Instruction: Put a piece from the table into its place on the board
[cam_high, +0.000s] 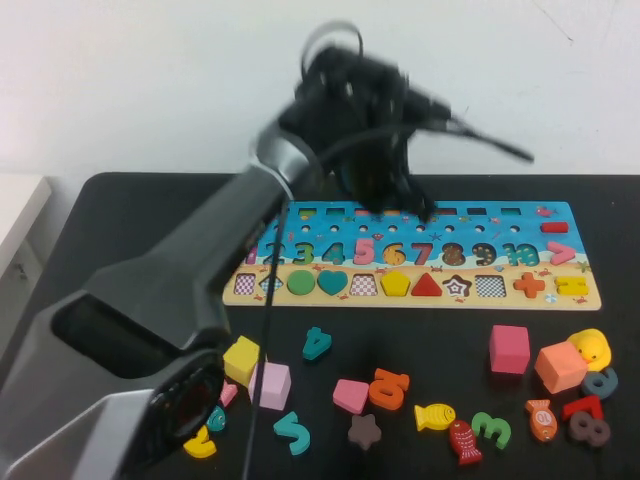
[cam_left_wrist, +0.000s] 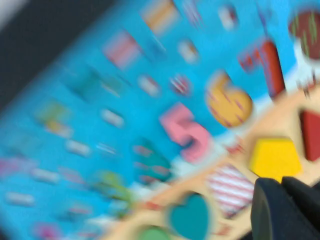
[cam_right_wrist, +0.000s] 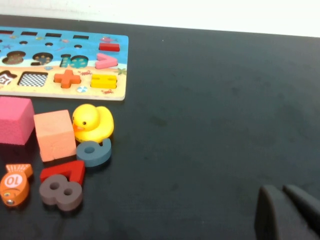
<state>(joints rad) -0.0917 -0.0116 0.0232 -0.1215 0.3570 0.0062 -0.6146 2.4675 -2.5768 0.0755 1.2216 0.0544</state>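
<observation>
Yellow pentagon sits in its board slot; left end effector hovers above, fingers pressed together, empty. Right end effector, also closed, waits over the table.

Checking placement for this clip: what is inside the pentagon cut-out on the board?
The small flat yellow wooden pentagon sits in its cut-out on the long wooden puzzle board; the recess floor is covered. Left end effector hovers above the board; right end effector over the black table.
</observation>
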